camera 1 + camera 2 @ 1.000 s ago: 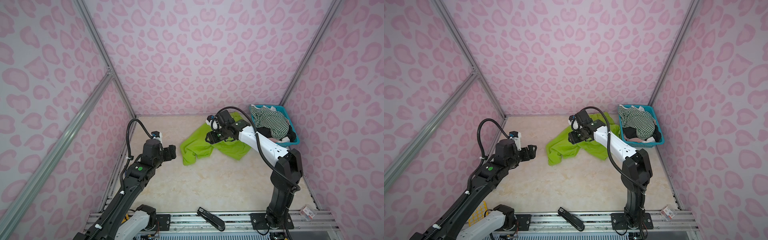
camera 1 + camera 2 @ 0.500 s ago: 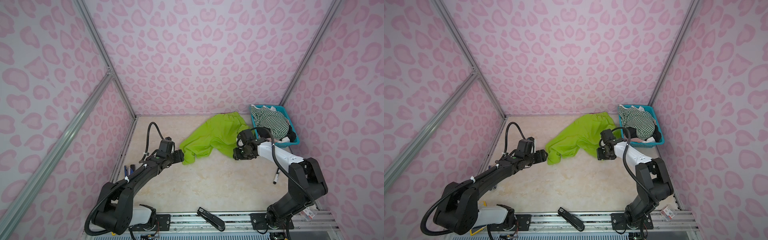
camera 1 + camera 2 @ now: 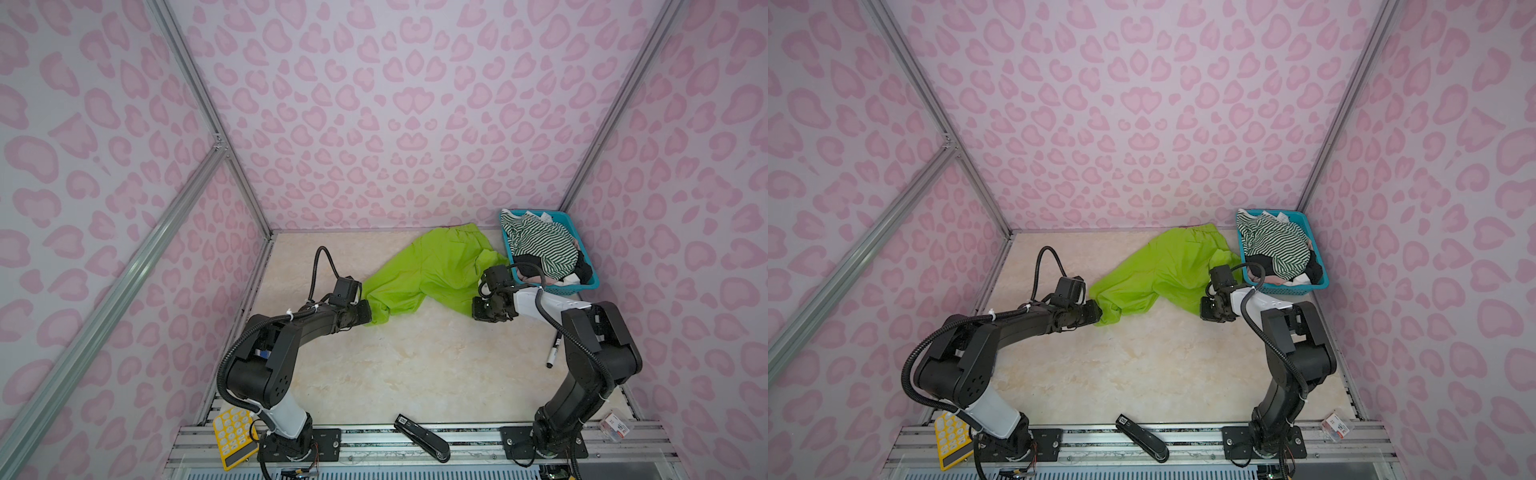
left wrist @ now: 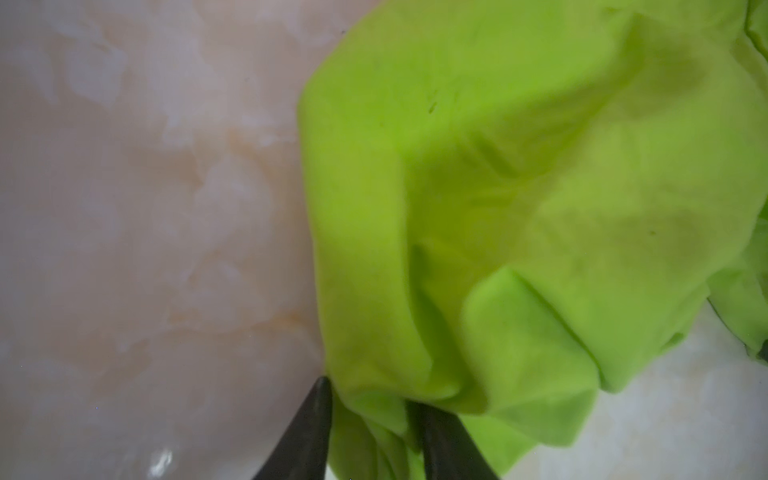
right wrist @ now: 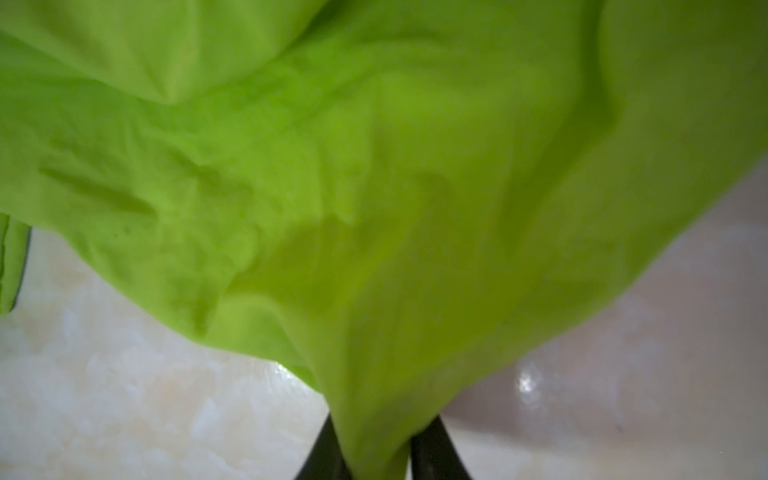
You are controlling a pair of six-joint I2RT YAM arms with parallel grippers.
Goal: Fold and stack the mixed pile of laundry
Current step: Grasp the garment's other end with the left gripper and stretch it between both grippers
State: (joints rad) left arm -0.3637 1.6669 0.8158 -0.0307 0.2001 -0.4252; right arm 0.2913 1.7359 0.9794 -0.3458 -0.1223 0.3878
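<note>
- Jaws, seen in both top views: the left jaws and the right jaws each grasp an opposite end of the lime-green shorts (image 3: 432,270), which lie stretched across the table (image 3: 415,365) just beside the teal basket (image 3: 557,289). The striped top (image 3: 540,245) sits in the basket. Holding both ends probably serves to pull the cloth flat for folding.
- Left wrist: bunched shorts (image 4: 519,208) edge pinched between the jaws, low to the table.
- Right wrist: the jaws are clenched on a gathered corner, and the fabric fans away taut.
</note>
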